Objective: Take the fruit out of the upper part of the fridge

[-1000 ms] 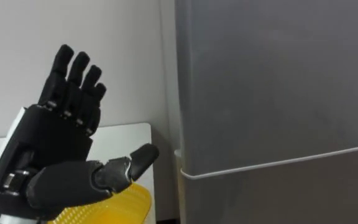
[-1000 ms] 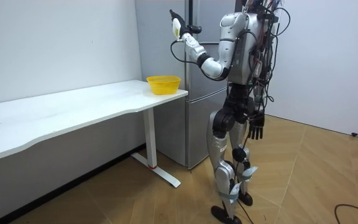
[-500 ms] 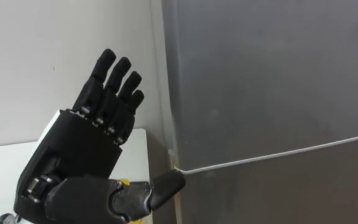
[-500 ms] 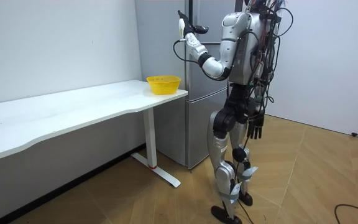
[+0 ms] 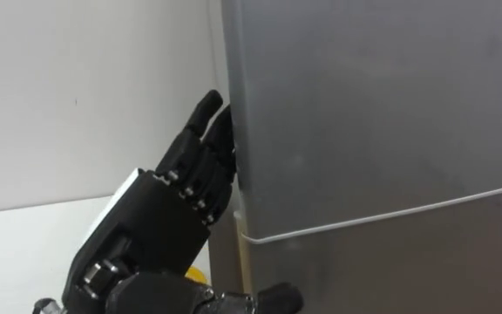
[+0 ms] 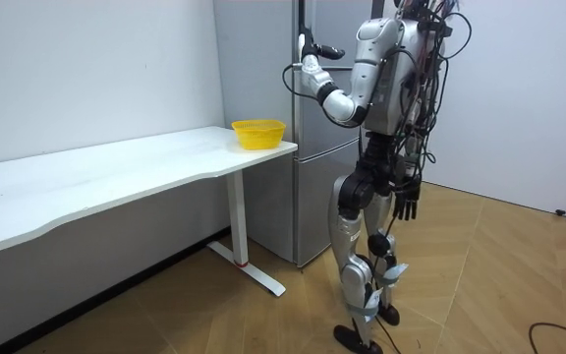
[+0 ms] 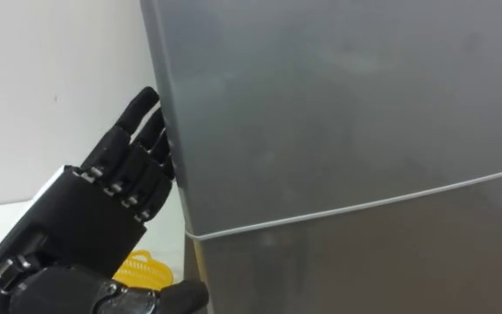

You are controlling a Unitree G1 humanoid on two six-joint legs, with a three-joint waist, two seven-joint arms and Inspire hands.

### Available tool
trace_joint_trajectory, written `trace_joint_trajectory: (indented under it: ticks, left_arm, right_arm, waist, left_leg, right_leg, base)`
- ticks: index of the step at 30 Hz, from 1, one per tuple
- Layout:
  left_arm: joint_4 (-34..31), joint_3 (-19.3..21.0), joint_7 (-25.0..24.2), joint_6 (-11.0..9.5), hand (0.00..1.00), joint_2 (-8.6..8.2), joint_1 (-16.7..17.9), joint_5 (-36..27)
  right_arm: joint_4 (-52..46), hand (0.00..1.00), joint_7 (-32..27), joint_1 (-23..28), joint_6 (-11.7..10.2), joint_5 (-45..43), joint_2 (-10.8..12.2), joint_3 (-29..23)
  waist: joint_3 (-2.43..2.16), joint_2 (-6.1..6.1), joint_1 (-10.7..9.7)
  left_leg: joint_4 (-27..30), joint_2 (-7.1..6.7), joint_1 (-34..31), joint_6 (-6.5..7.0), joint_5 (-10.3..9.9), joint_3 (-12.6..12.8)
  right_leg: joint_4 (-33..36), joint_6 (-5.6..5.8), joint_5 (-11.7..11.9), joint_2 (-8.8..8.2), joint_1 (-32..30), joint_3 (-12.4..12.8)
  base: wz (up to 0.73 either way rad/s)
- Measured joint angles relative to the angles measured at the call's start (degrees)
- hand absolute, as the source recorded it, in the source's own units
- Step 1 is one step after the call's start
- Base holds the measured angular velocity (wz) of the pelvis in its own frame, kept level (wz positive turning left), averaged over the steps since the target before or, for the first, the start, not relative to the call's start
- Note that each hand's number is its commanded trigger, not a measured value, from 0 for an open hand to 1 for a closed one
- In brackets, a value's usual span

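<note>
One hand, the left hand [image 5: 159, 231], has straight fingers [image 5: 197, 139] holding nothing. Just right of them is the shut upper fridge door [image 5: 373, 113]. They could slip off its smooth edge.

Right beside the fridge [image 5: 364, 131]: silver-grey torso and legs, dark cables tangled down the back, black segmented left hand [image 5: 159, 253] with a white tag behind.
</note>
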Motion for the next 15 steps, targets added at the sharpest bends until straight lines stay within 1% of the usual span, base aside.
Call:
trace_joint_trajectory:
  ticks: [3, 10, 12, 13, 14, 15]
  left_arm:
    - [0.03, -0.08, -0.23, 0.00, 0.00, 0.26, 0.00, -0.07]
    - [0.64, -1.18, -0.29, -0.03, 0.00, 0.27, 0.00, 0.02]
    - [1.06, -1.59, -0.22, 0.00, 0.00, 0.27, 0.00, 0.04]
    - [1.17, -1.90, -0.17, 0.02, 0.10, 0.30, 0.00, 0.07]
    - [1.19, -2.09, -0.13, 0.02, 0.59, 0.31, 0.00, 0.07]
    - [1.25, -2.39, -0.13, 0.02, 1.00, 0.34, 0.00, 0.07]
  right_arm:
    - [-0.12, 0.00, 0.02, -0.48, -0.01, -0.01, -0.21, 0.00]
    - [0.07, 0.00, 0.00, -0.92, 0.00, 0.10, -0.54, 0.09]
    - [0.55, 0.00, -0.02, -1.04, 0.00, 0.11, -0.55, 0.10]
    - [0.82, 0.00, -0.02, -1.16, 0.00, 0.11, -0.55, 0.10]
    - [0.99, 0.00, -0.02, -1.19, 0.00, 0.11, -0.55, 0.11]
    - [1.14, 0.00, -0.02, -1.25, 0.02, 0.11, -0.55, 0.11]
  waist:
    - [0.28, -0.07, 0.00]
    - [0.52, -0.24, -0.05]
    - [0.52, -0.25, -0.15]
    - [0.52, -0.25, -0.18]
    - [0.52, -0.25, -0.18]
    - [0.52, -0.25, -0.19]
  left_leg:
    - [0.00, -0.04, -0.04, 0.00, 0.00, 0.13]
    - [-0.06, -0.09, -0.19, 0.00, 0.00, 0.19]
    - [-0.06, -0.10, -0.32, 0.00, 0.00, 0.18]
    - [-0.06, -0.11, -0.42, 0.00, 0.00, 0.18]
    - [-0.06, -0.11, -0.46, 0.00, 0.00, 0.18]
    - [-0.06, -0.11, -0.52, 0.00, 0.00, 0.18]
  right_leg:
    - [-0.04, 0.01, -0.01, -0.05, -0.32, 0.00]
    - [-0.05, 0.04, -0.01, -0.08, -0.49, -0.02]
    - [-0.08, 0.04, -0.01, -0.09, -0.46, -0.04]
    - [-0.08, 0.04, -0.01, -0.10, -0.46, -0.04]
    - [-0.07, 0.04, -0.01, -0.10, -0.46, -0.03]
    - [-0.07, 0.04, -0.01, -0.10, -0.46, -0.03]
  base:
    - [0.00]
    - [0.00]
    - [0.00]
    - [0.00]
    - [0.00]
    - [0.00]
